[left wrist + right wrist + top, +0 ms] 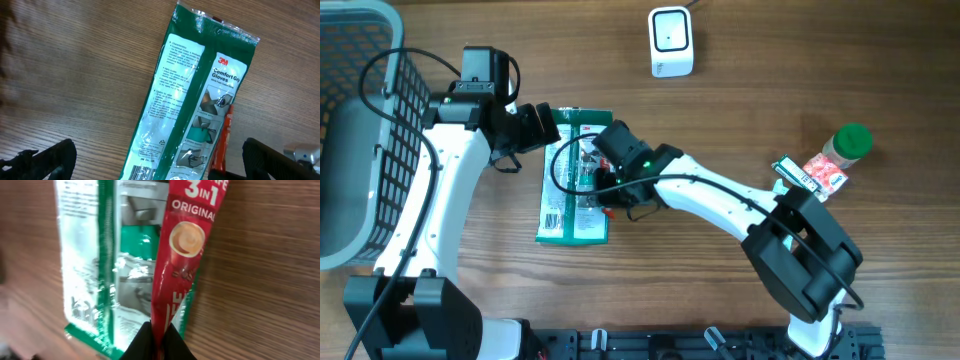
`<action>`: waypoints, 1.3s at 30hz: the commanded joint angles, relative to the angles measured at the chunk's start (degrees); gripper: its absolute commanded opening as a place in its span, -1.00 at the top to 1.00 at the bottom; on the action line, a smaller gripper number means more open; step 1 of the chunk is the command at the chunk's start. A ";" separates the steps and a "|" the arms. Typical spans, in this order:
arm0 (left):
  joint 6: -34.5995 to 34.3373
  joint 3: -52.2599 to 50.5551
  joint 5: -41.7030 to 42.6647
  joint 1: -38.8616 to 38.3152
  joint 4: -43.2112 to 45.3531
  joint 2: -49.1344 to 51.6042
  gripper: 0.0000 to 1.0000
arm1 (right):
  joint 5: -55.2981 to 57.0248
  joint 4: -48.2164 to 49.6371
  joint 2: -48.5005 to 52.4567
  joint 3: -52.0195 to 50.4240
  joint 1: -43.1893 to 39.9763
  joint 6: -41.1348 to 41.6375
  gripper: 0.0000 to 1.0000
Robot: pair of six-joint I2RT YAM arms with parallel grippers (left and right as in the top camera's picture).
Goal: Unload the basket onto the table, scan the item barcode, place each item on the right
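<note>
A green and clear glove packet (563, 222) lies flat on the wooden table, its barcode (145, 174) near the lower end. On its right edge lies a red 3-in-1 coffee sachet (185, 255), also seen in the left wrist view (223, 140). My right gripper (159, 330) is shut on the sachet's near end, directly over the packet (85, 255). My left gripper (157, 165) hangs open above the packet's other end, one finger on each side, touching nothing. A white scanner (671, 40) stands at the far edge.
A grey wire basket (360, 130) fills the left side. At the right stand a green-capped jar (848, 143) and a small red and white packet (823, 173). Both arms crowd over the glove packet at the middle left.
</note>
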 commanded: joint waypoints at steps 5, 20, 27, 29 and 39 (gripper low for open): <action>0.90 0.46 -0.74 -0.13 0.00 0.07 -1.00 | -18.88 0.63 -1.16 0.31 -8.22 -10.19 0.91; 0.90 0.46 -0.74 -0.13 0.00 0.07 -1.00 | -34.62 9.25 -1.05 -6.29 -12.90 -20.92 0.91; 0.90 0.46 -0.74 -0.13 0.00 0.07 -1.00 | -35.98 29.27 -1.05 -18.99 -12.85 -11.28 0.92; 0.90 0.46 -0.74 -0.13 0.00 0.07 -1.00 | -35.93 31.12 -1.05 -20.44 -12.94 -10.60 0.91; 0.90 0.46 -0.74 -0.13 0.00 0.07 -1.00 | -26.82 29.38 -1.05 -21.00 -13.22 -8.33 0.55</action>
